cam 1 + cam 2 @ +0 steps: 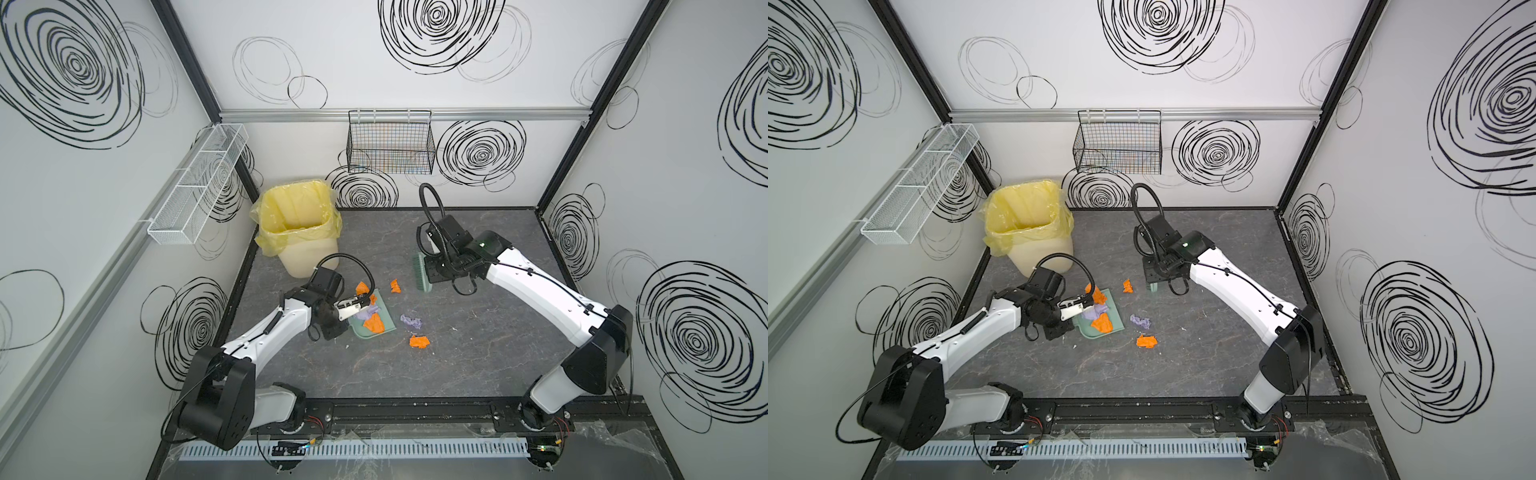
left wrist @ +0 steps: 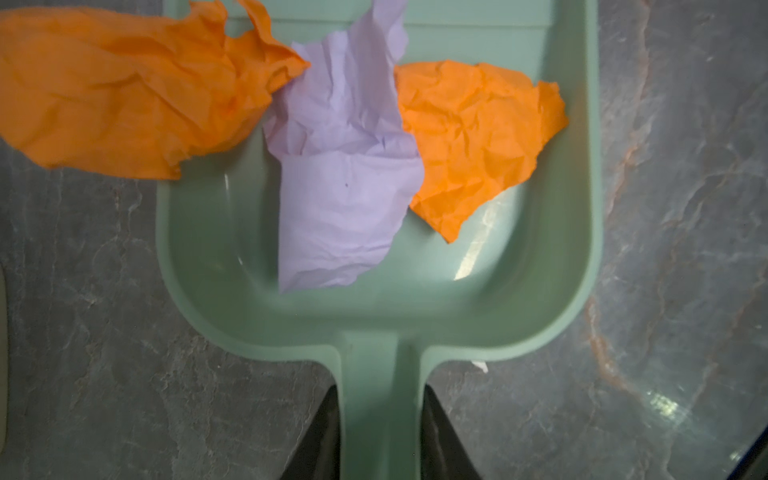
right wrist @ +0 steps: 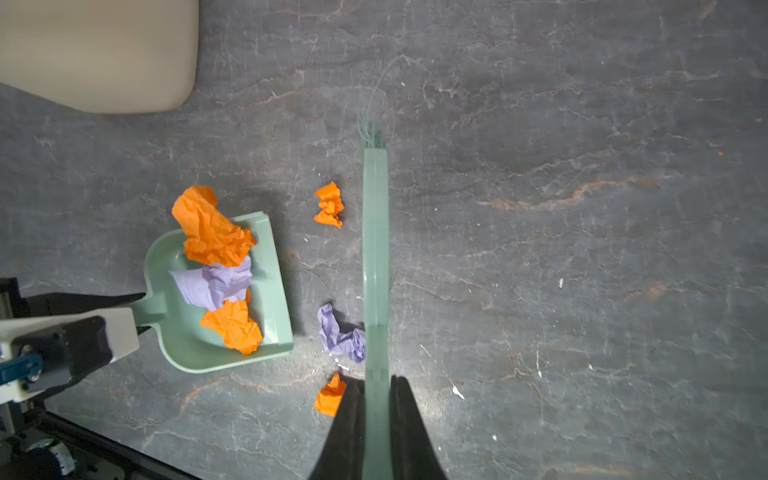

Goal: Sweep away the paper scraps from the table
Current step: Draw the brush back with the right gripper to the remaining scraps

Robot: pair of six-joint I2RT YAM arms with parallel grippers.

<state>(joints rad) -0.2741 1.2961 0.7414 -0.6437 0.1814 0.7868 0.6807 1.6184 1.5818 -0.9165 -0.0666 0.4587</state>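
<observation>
Right wrist: scraps (image 3: 329,205) between brush (image 3: 375,249) and dustpan (image 3: 271,297).

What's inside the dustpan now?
The dustpan holds three scraps: a lavender scrap between a big orange scrap, hanging over the rim, and a smaller orange scrap. Anything beneath them is covered.

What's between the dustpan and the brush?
A loose orange scrap, on the table between the dustpan and the brush; shows in both top views and the right wrist view.
</observation>
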